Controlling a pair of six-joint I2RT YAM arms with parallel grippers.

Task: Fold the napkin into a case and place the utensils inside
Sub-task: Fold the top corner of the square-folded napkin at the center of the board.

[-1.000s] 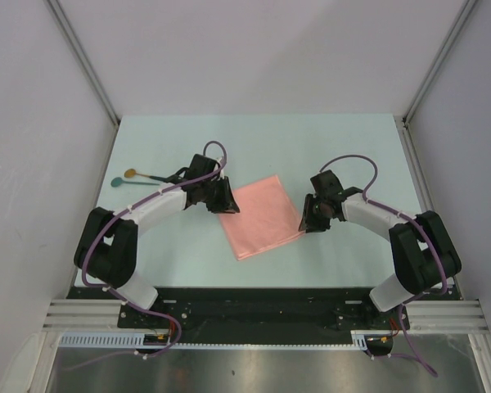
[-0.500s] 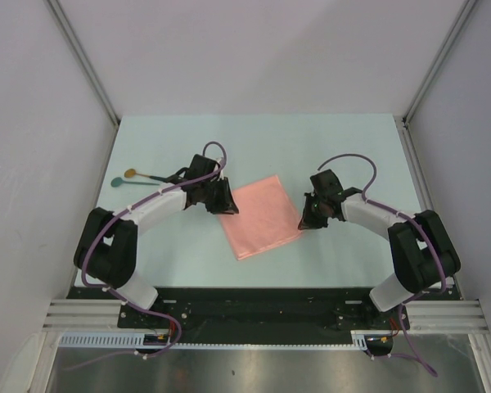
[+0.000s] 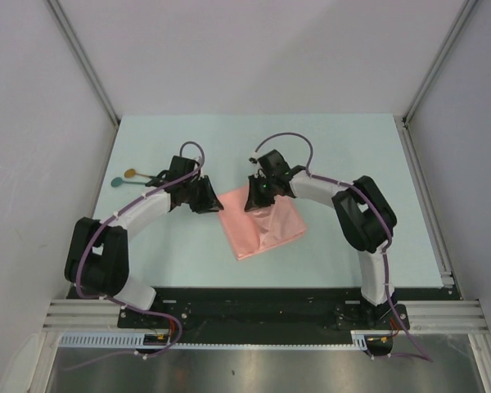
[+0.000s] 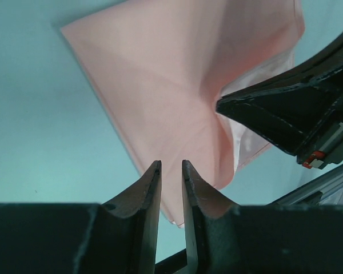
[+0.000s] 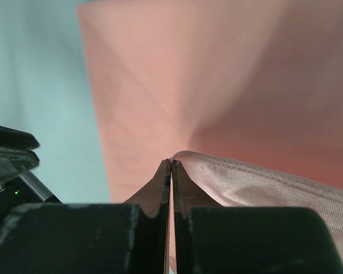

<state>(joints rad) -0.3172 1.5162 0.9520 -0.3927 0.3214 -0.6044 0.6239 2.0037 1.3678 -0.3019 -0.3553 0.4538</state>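
The salmon-pink napkin [image 3: 266, 225] lies on the table as a tilted square, partly doubled over. My right gripper [image 3: 253, 200] is shut on an edge of it; in the right wrist view [image 5: 171, 161] a lifted fold [image 5: 263, 182] runs from the fingertips over the flat cloth [image 5: 217, 80]. The left gripper [image 3: 213, 204] is at the napkin's left corner. In the left wrist view [image 4: 170, 164] its jaws stand a narrow gap apart above the cloth [image 4: 160, 85] with nothing between them. Two spoons, one golden-brown [image 3: 131, 173] and one teal [image 3: 117, 182], lie at the far left.
The right gripper's black finger [image 4: 263, 117] reaches in from the right of the left wrist view, close to the left fingers. The pale green table [image 3: 352, 155] is walled by white panels on three sides.
The right gripper shut on the napkin's right edge and swung left across the cloth, drawing that edge over the top. The left gripper drew back slightly to the left.
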